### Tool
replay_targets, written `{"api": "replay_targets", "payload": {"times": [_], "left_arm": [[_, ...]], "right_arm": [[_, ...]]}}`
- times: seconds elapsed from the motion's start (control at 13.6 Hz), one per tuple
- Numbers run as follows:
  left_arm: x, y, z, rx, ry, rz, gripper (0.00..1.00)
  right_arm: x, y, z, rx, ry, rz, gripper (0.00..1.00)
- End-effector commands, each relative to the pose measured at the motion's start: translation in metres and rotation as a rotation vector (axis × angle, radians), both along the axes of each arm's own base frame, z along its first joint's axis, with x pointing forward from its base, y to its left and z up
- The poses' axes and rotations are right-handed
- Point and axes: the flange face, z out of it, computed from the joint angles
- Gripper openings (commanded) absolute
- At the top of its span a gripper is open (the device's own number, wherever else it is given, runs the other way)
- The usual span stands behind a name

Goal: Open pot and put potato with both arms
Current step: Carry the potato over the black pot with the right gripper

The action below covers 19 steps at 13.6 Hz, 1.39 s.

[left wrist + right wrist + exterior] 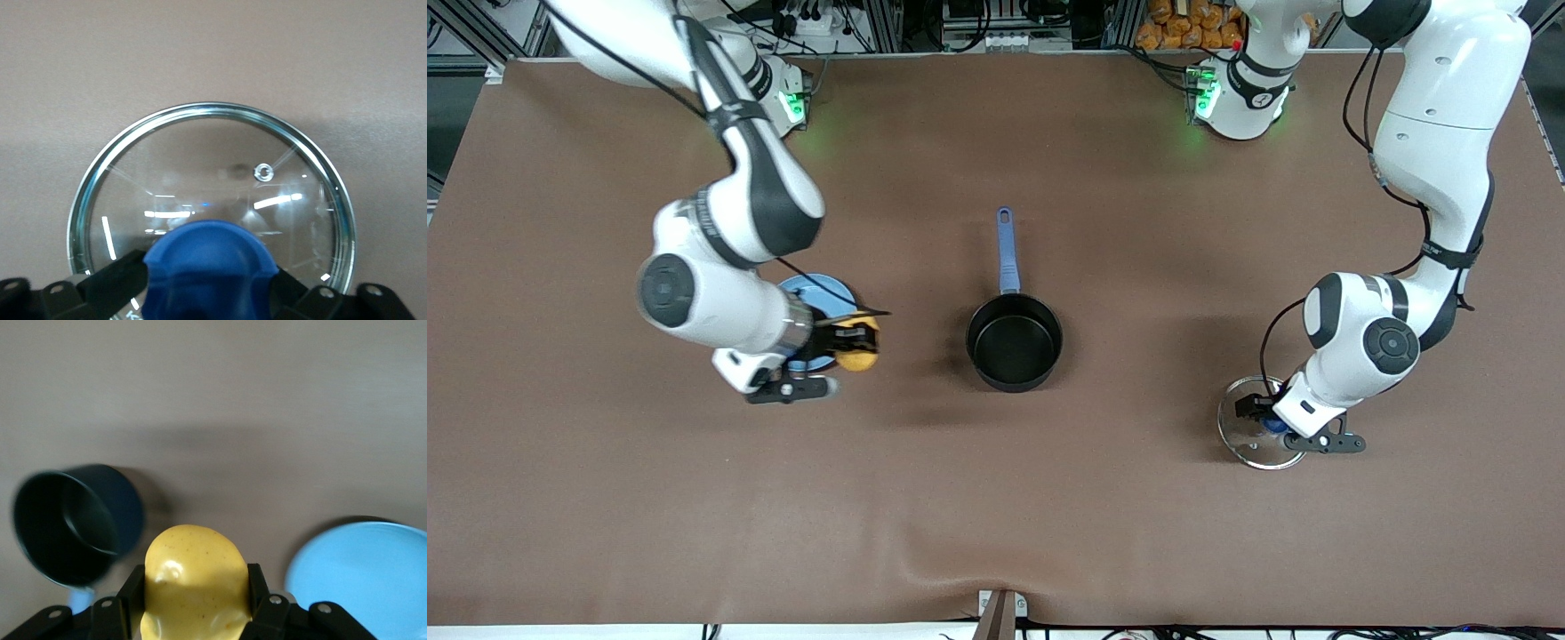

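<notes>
Right gripper [193,600] clamped around potato [193,580]

The pot [1015,342] stands uncovered mid-worktop [996,498], its mouth unobstructed from above. Bare worktop separates it from the right gripper [852,342] holding the potato [857,357] beside the plate [818,289]. The lid [1249,444] lies well apart, toward the left arm's end.

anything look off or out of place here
Nothing stands out. The pot sits upright and open; the left gripper holds the lid by its knob, and the right gripper holds the potato.
</notes>
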Motion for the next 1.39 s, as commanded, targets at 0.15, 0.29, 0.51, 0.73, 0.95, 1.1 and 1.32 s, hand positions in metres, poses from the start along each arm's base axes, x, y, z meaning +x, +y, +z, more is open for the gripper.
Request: {"api": "replay_targets", "payload": {"times": [0.15, 0.29, 0.51, 0.73, 0.95, 1.1, 1.32], "left_arm": [[0.011, 0.004, 0.053, 0.014, -0.061, -0.012, 1.0], [0.013, 0.003, 0.107, 0.025, -0.077, -0.006, 1.0], [0.008, 0.004, 0.212, 0.054, -0.121, -0.008, 1.0], [0.008, -0.008, 0.315, 0.064, -0.114, -0.002, 1.0], [-0.012, -0.026, 0.388, -0.019, -0.066, 0.02, 1.0], [-0.031, -0.024, 0.415, -0.003, -0.053, 0.023, 1.0], [-0.058, -0.013, 0.446, 0.014, -0.033, 0.054, 1.0]], "right_arm": [[0.01, 0.097, -0.011, 0.037, -0.068, 0.005, 0.0], [-0.005, 0.132, -0.027, 0.023, -0.093, 0.003, 0.0], [-0.028, 0.17, -0.053, -0.013, -0.114, 0.03, 0.0], [-0.041, 0.19, -0.085, -0.039, -0.111, 0.067, 0.0], [-0.055, 0.209, -0.107, -0.061, -0.114, 0.056, 0.0], [-0.059, 0.217, -0.119, -0.061, -0.129, 0.059, 0.0], [-0.068, 0.228, -0.141, -0.057, -0.137, 0.059, 0.0]]}}
